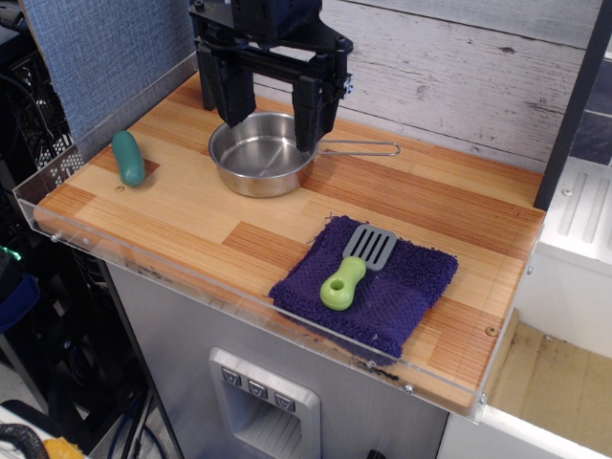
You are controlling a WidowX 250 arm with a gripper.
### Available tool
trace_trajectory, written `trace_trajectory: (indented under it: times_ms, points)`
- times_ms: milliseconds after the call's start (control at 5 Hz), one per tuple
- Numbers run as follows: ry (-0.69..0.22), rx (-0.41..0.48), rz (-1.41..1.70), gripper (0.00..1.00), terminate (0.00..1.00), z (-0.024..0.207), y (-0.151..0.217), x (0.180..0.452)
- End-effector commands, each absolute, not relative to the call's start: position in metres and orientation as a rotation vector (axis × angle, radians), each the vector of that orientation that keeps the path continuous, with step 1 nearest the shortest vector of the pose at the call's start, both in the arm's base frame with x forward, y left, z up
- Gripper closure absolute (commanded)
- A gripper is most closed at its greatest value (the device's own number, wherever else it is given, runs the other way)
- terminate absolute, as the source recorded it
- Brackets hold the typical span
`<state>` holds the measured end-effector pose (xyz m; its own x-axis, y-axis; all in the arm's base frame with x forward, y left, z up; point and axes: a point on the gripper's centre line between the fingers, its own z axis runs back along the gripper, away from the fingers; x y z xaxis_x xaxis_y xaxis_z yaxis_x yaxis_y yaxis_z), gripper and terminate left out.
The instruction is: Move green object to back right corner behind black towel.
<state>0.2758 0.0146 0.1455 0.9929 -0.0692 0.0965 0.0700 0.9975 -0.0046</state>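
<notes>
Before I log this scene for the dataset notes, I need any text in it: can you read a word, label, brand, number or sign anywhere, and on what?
None can be read.
Three buttons on the grey panel under the counter: any marks are too small to read.
Green object, black towel, spatula, steel pan, pincer: no lettering visible.
</notes>
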Motion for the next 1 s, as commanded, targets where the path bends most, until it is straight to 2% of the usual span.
trace_trajectory:
  times_ms: [0,200,600,800]
  points:
    - [-0.096,-0.008,-0.070,0.00,0.00,0.146,0.015,0.276]
    - [-0.081,-0.036,-0.008,0.00,0.00,0.139,0.047,0.276]
    - [-0.080,-0.031,0.144,0.00,0.00,0.133,0.122,0.266]
    - [-0.091,0.016,0.195,0.00,0.00,0.126,0.156,0.263]
